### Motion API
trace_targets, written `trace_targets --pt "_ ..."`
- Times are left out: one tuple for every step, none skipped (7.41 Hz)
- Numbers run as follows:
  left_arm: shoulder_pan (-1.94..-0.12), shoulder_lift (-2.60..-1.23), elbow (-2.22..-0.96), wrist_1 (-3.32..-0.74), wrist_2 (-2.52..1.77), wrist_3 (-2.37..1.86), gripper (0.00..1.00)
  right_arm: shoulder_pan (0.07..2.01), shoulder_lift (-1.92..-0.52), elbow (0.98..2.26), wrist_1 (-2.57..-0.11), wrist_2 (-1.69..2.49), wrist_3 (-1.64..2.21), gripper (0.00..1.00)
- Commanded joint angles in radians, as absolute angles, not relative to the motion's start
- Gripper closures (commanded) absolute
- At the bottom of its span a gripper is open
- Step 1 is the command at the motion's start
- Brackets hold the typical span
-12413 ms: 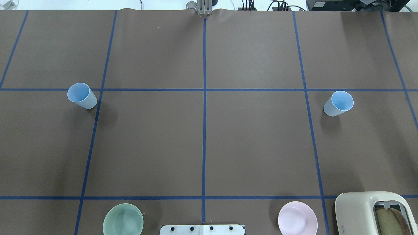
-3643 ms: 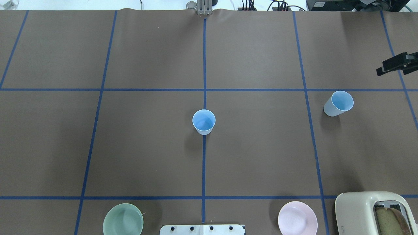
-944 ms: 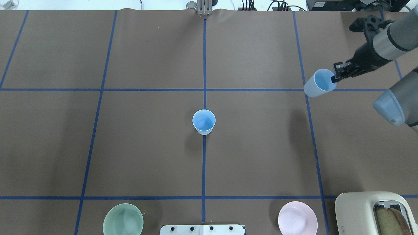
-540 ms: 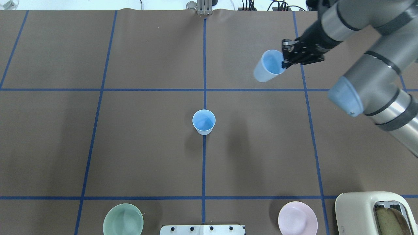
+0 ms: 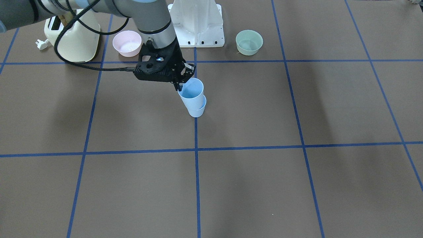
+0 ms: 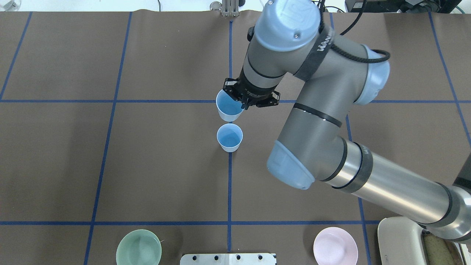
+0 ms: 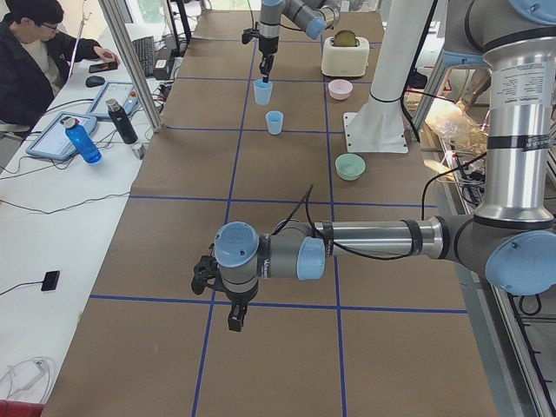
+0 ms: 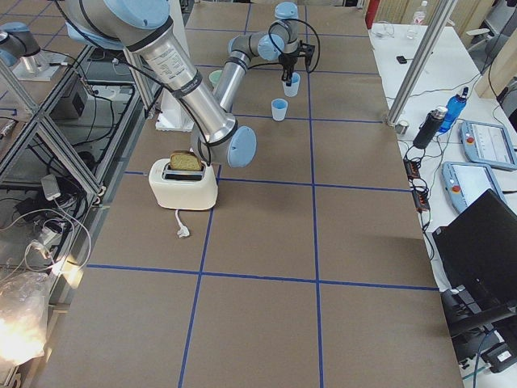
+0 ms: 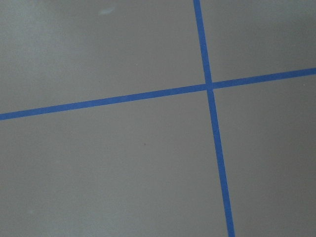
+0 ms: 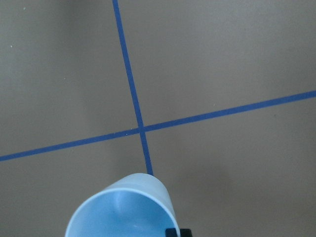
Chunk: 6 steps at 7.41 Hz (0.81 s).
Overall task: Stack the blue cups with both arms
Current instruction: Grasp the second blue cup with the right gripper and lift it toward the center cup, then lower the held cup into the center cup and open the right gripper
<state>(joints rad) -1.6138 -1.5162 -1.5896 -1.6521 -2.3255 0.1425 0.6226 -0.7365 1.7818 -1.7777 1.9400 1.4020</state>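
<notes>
One blue cup (image 6: pixel 229 137) stands upright on the table's centre tape line. My right gripper (image 6: pixel 243 105) is shut on the rim of the second blue cup (image 6: pixel 228 109) and holds it tilted in the air. This cup hangs just beyond the standing one, apart from it. The front view shows the gripper (image 5: pixel 180 86) pinching the held cup (image 5: pixel 191 94), which overlaps the standing cup (image 5: pixel 197 110). The right wrist view shows the held cup's rim (image 10: pixel 122 210). My left gripper (image 7: pixel 234 317) shows only in the left side view, low over the table's left end; I cannot tell whether it is open or shut.
A green bowl (image 6: pixel 138 247) and a pink bowl (image 6: pixel 335 246) sit near the white base mount (image 6: pixel 228 258). A cream toaster (image 6: pixel 401 241) with bread stands at the near right corner. The right arm's elbow (image 6: pixel 290 169) hangs over the table's right middle.
The right arm has swung left with its cup, from the right side to just beyond the centre cup. Before that, the left cup went from the table's left to the centre.
</notes>
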Motion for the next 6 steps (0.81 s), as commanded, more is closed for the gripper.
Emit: trace_targets --pt "-1.614 -1.517 -1.589 -1.652 -2.326 0.143 0.02 0.577 -0.718 1.724 -1.795 1.904 1.425 1.00" --pt "-1.614 -1.517 -1.589 -1.652 -2.326 0.143 0.02 0.574 -0.727 1.724 -1.798 1.904 1.425 1.00" --pt "-1.614 -1.517 -1.589 -1.652 -2.326 0.143 0.02 0.565 -0.741 1.724 -1.798 1.904 1.427 1.00" --pt "-1.614 -1.517 -1.586 -1.652 -2.326 0.143 0.02 0.555 -0.744 1.724 -1.798 1.904 1.427 1.00" --pt "-1.612 -1.517 -1.585 -1.654 -2.326 0.143 0.02 0.537 -0.742 1.721 -1.796 1.892 1.427 1.00" --pt "-1.614 -1.517 -1.585 -1.652 -2.326 0.143 0.02 0.525 -0.741 1.715 -1.796 1.878 1.425 1.00"
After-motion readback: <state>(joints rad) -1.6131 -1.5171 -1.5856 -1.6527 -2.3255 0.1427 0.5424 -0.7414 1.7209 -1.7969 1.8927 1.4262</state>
